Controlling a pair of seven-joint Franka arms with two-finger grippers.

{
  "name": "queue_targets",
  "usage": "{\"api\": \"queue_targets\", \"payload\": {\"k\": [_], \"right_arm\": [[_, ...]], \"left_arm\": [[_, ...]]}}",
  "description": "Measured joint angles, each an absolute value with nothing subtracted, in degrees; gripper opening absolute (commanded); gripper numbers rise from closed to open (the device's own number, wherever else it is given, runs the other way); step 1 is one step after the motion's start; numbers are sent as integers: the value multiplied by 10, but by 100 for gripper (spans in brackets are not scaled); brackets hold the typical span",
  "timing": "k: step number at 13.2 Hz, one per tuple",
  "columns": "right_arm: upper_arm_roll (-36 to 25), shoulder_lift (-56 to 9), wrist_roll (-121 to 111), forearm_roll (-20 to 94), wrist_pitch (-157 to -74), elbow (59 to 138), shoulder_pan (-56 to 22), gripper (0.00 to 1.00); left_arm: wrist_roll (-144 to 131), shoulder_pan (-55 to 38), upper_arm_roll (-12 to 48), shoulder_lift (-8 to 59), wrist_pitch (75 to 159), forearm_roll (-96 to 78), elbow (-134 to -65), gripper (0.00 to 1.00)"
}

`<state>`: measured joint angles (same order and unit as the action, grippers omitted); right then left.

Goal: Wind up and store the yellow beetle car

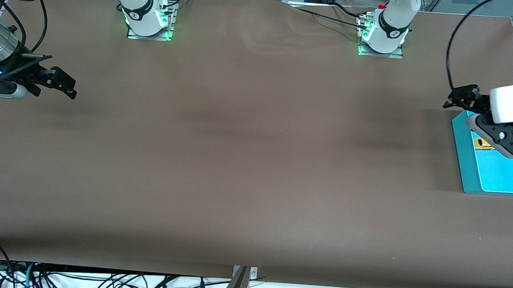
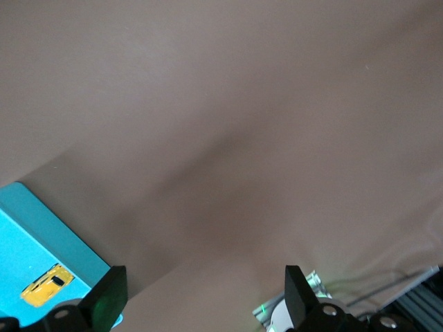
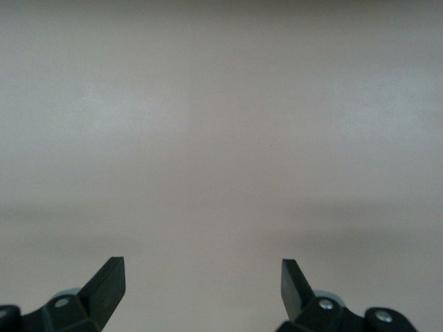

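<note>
The yellow beetle car (image 1: pixel 484 144) lies inside a teal bin (image 1: pixel 460 150) at the left arm's end of the table. It also shows in the left wrist view (image 2: pixel 47 285), resting on the bin's floor (image 2: pixel 28 228). My left gripper (image 1: pixel 454 98) is open and empty, in the air high above the bin's rim at the side toward the robots' bases, apart from the car. Its fingers (image 2: pixel 107 297) stand wide apart, with bare table between them. My right gripper (image 1: pixel 68 86) is open and empty over the right arm's end of the table; its fingers (image 3: pixel 107 280) frame only bare table.
The brown table (image 1: pixel 247 152) carries only the teal bin. The arm bases (image 1: pixel 149 17) (image 1: pixel 383 34) stand along the table's edge farthest from the front camera. Cables hang below the near edge.
</note>
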<state>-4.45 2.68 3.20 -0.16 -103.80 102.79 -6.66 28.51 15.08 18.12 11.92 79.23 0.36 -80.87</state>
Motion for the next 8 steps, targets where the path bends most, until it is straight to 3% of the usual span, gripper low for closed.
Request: {"api": "queue_targets", "payload": {"k": [5, 8], "right_arm": [[-45, 27, 32, -2, -1038, 1025, -67, 100], [-45, 27, 32, -2, -1038, 1023, -67, 100]], "left_arm": [[119, 31, 54, 16, 907, 1, -940, 100], [28, 9, 45, -23, 959, 1, -988, 100]]}}
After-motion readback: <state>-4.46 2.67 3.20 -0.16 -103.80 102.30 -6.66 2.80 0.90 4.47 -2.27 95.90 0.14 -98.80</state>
